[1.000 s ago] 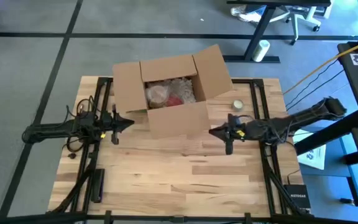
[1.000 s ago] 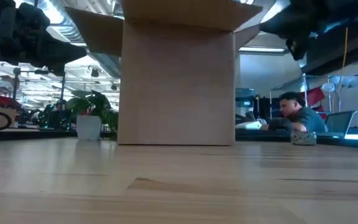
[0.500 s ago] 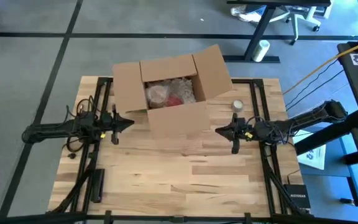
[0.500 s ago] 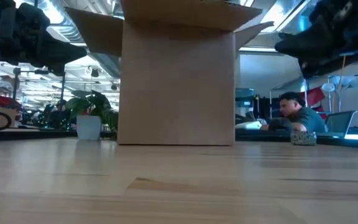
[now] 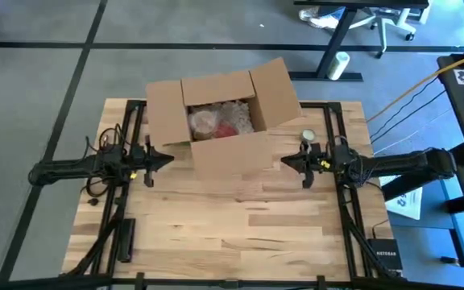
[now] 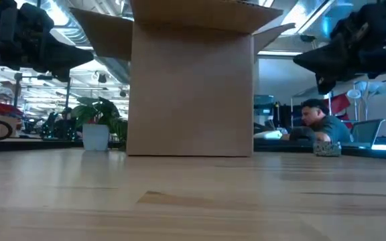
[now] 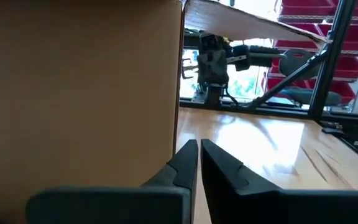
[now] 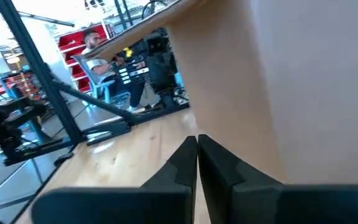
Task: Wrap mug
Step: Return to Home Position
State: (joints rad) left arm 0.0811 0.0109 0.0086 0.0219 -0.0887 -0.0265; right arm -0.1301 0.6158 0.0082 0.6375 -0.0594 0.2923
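Observation:
An open cardboard box (image 5: 216, 153) stands at the table's far middle. Inside it lies a pale bubble-wrap bundle (image 5: 220, 119) with reddish patches; the mug itself is hidden. My left gripper (image 5: 167, 159) hovers shut just left of the box's near left corner, pointing right, with the box wall (image 7: 73, 93) close beside it. My right gripper (image 5: 285, 161) hovers shut just right of the box's near right corner, pointing left, next to the box wall (image 8: 291, 81). Neither gripper holds anything.
A small roll of tape (image 5: 308, 137) sits on the table right of the box, just beyond my right gripper. The wooden table's near half (image 5: 232, 225) is bare wood. A person (image 6: 317, 120) sits in the room beyond the table.
My right gripper has drawn back a little toward the table's right and far edges, and its arm has sunk lower. It stays shut. The box has kept still.

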